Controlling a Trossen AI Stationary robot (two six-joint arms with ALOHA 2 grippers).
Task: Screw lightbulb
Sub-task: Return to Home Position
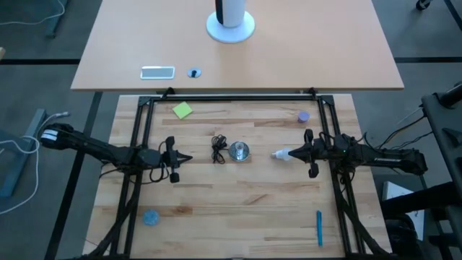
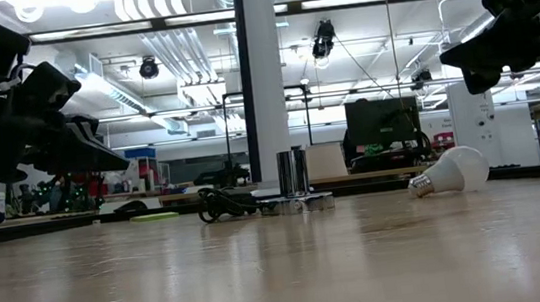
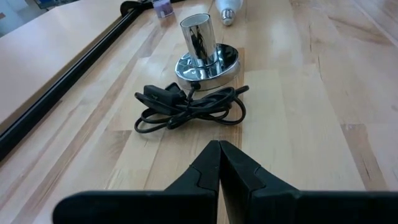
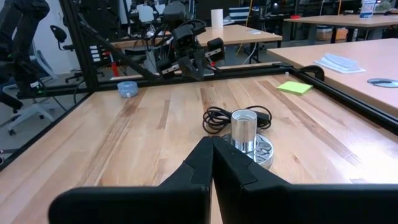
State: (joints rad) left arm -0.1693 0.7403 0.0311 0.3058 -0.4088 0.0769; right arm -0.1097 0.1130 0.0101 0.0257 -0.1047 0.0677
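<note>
The whitish lightbulb (image 1: 281, 154) lies on its side on the wooden table, right of the shiny silver socket base (image 1: 239, 151); in the low view (image 2: 453, 170) its narrow base points toward the socket. The black cord (image 1: 219, 150) lies bundled just left of the socket. My right gripper (image 1: 293, 153) is shut and hovers above the bulb's rounded end, clear of it in the low view (image 2: 471, 57); its wrist view does not show the bulb. My left gripper (image 1: 189, 157) is shut and empty, left of the cord, pointing at the socket (image 3: 202, 43).
A yellow-green sticky note (image 1: 182, 110) lies at the far left and a small purple disc (image 1: 304, 116) at the far right. A blue disc (image 1: 150, 217) and a blue pen (image 1: 319, 227) lie near the front. Black frame rails (image 1: 231, 98) border the work area.
</note>
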